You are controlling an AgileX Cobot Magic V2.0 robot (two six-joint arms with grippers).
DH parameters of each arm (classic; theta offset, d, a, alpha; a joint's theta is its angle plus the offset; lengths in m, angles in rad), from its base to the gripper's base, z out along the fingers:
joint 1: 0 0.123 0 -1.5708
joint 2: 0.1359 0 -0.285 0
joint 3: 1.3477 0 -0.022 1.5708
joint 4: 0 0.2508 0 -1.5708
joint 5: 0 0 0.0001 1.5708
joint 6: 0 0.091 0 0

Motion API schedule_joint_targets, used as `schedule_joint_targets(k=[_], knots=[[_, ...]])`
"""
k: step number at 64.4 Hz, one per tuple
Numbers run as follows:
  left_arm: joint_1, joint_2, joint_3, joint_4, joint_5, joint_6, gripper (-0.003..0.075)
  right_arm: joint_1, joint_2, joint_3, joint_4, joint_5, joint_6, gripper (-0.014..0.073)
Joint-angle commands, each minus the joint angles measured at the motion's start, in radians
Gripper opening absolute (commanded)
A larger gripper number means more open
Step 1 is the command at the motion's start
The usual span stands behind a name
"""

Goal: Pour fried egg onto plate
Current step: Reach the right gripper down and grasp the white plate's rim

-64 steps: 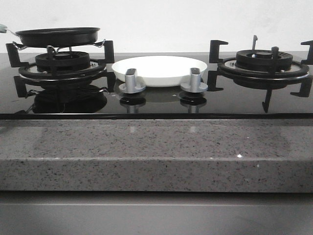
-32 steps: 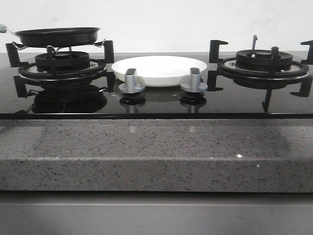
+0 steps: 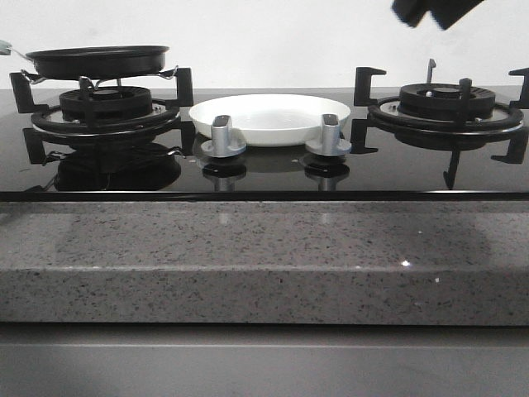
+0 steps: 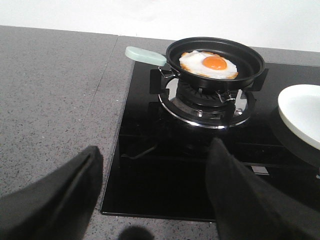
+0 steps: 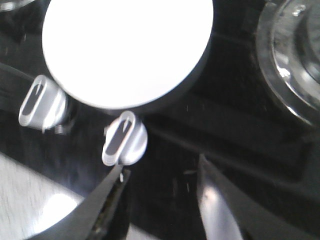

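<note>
The fried egg (image 4: 209, 64), yolk up, lies in the small black pan (image 4: 250, 57) on the left burner; the front view shows only the pan's (image 3: 97, 59) side. The white plate (image 3: 269, 116) rests on the cooktop between the burners, behind the two knobs, and also appears in both wrist views as the plate (image 4: 302, 117) and the plate (image 5: 127, 50). My left gripper (image 4: 152, 155) is open and empty over the cooktop's near left corner, well short of the pan's pale green handle (image 4: 145, 55). My right gripper (image 5: 162, 167) hovers open and empty above the knobs.
Two silver knobs (image 3: 223, 136) (image 3: 328, 136) stand just in front of the plate. The right burner (image 3: 446, 103) with its black grate carries nothing. Part of my right arm (image 3: 434, 10) shows at the top right. A grey speckled counter (image 3: 264, 256) runs along the front.
My right arm has come into the front view at the top right; it was out of sight before. Pan, plate and knobs have not moved.
</note>
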Motion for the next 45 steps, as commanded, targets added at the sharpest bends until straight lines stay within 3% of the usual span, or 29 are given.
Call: schedule_joint_targets(k=[1, 45], knots=[[0.000, 0.012, -0.026, -0.006, -0.085, -0.002, 0.0438, -0.029, 0.041, -0.093, 0.069, -0.010, -0.001, 0.0339], [0.000, 0.012, -0.026, -0.008, -0.085, -0.002, 0.0438, -0.044, 0.484, -0.561, 0.077, 0.188, -0.001, 0.0339]])
